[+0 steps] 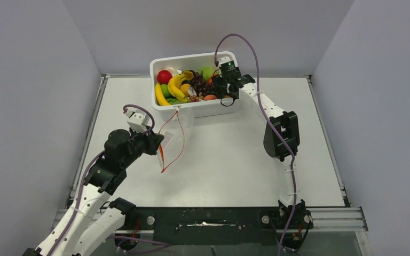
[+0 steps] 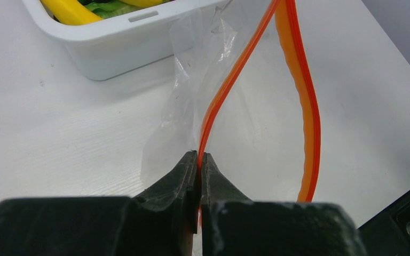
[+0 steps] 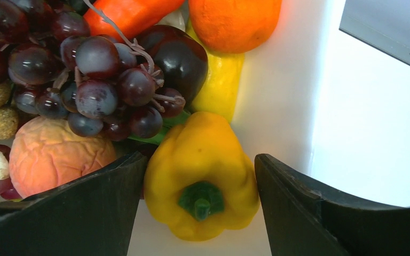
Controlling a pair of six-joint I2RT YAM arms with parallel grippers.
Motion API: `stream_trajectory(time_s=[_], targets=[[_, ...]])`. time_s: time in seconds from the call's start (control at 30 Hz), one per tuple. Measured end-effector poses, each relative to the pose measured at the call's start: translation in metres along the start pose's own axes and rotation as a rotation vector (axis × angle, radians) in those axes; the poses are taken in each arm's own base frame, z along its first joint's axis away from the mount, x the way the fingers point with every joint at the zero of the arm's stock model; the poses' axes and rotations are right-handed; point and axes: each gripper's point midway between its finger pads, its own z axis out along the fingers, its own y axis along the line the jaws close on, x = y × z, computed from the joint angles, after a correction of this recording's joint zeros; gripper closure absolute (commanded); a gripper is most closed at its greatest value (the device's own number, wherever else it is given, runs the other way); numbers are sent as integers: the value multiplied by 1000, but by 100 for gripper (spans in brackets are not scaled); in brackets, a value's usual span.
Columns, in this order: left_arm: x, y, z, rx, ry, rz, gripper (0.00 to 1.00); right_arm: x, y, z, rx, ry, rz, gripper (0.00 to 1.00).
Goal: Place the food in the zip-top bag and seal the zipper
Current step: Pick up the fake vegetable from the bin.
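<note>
My left gripper [image 1: 160, 146] [image 2: 199, 154] is shut on one lip of the orange-red zipper [image 2: 229, 85] [image 1: 181, 140], holding the clear zip-top bag [image 2: 192, 80] [image 1: 177, 130] with its mouth gaping in front of the tub. The food lies in the white tub [image 1: 192, 58]: bananas [image 1: 173, 85], dark grapes [image 3: 101, 80], a red-orange piece [image 3: 128, 16] and a yellow pepper [image 3: 200, 165]. My right gripper [image 1: 227, 96] [image 3: 200, 157] is down in the tub's right end, open, with a jaw on each side of the pepper. The right finger is up against the pepper.
A round orange [image 3: 235, 21], a wrinkled peach-coloured piece [image 3: 53, 154] and a dark plum [image 3: 179, 58] crowd round the pepper. The tub wall [image 3: 277, 96] stands right beside the right finger. Grey walls enclose the table [image 1: 235, 160] on three sides.
</note>
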Motion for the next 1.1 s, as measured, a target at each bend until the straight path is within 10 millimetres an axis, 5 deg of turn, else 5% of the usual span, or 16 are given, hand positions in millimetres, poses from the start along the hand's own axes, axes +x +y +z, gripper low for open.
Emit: stream_trajectory(time_s=[0.3,0.7,0.9,1.1], targets=[[0,0,0,0,0,0,100,0,-4,0,27,-3,13,54],[-1,2,0,-11,-4,-1,100,-5,-6,-9,47,-45,37,61],[-1,3,0,-18,-8,-1,100,-16,-13,-34,50,-84,54,63],[-1,4,0,-23,-9,-2,100,-32,-18,-81,39,-150,83,64]])
